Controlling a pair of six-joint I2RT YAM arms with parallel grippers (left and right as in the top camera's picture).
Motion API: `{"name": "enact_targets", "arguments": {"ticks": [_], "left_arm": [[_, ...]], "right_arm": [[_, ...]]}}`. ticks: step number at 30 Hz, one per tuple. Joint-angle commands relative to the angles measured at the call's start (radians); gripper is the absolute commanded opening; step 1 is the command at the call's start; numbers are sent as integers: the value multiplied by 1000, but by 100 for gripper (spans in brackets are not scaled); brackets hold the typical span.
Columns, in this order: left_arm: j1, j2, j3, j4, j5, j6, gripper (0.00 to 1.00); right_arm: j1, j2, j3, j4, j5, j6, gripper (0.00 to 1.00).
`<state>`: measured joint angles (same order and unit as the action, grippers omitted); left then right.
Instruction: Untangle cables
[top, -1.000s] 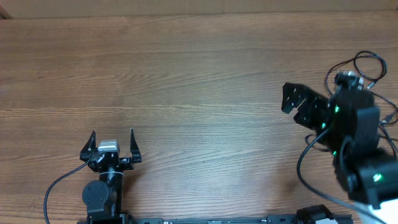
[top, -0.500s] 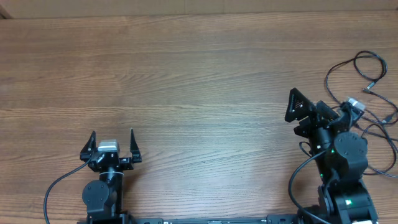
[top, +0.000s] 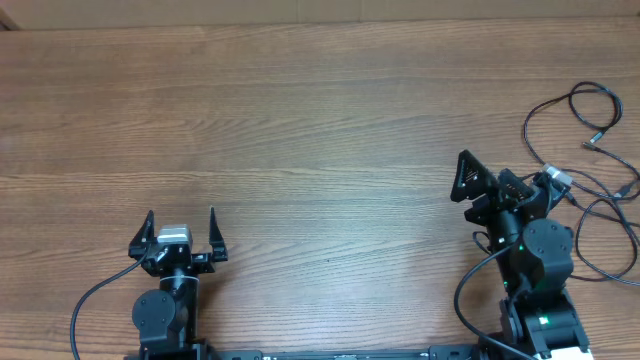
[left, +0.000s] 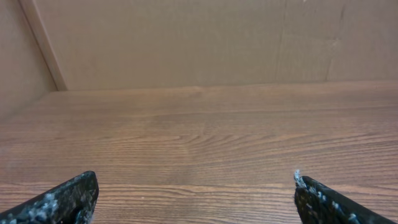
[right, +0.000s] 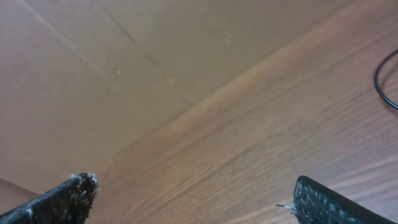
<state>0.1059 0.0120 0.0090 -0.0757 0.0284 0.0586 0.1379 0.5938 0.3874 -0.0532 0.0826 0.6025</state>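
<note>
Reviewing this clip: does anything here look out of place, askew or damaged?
Only the cables stand out: they sprawl in loose, crossing loops at the far right edge of the table, partly running out of the overhead view. Nothing looks damaged or spilled. The left gripper and right gripper are open and empty.
</note>
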Motion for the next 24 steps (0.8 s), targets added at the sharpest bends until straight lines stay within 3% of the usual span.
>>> {"name": "enact_targets", "arguments": {"ticks": [1,11,14,24], "left_arm": [[7,-8,-5,-2,-2,-6,100],[7,-8,-5,-2,-2,-6,100],[7,-8,-5,-2,-2,-6,100],[7,-8,-4,-2,-2,-6,100]], "right_arm": [[-5,-11,-59,60,-9,4,100],[-5,-53,-285,372,-62,4,100],[-5,-153,-383,433,-60,4,100],[-5,-437,-379,219,-39,-8,100]]}}
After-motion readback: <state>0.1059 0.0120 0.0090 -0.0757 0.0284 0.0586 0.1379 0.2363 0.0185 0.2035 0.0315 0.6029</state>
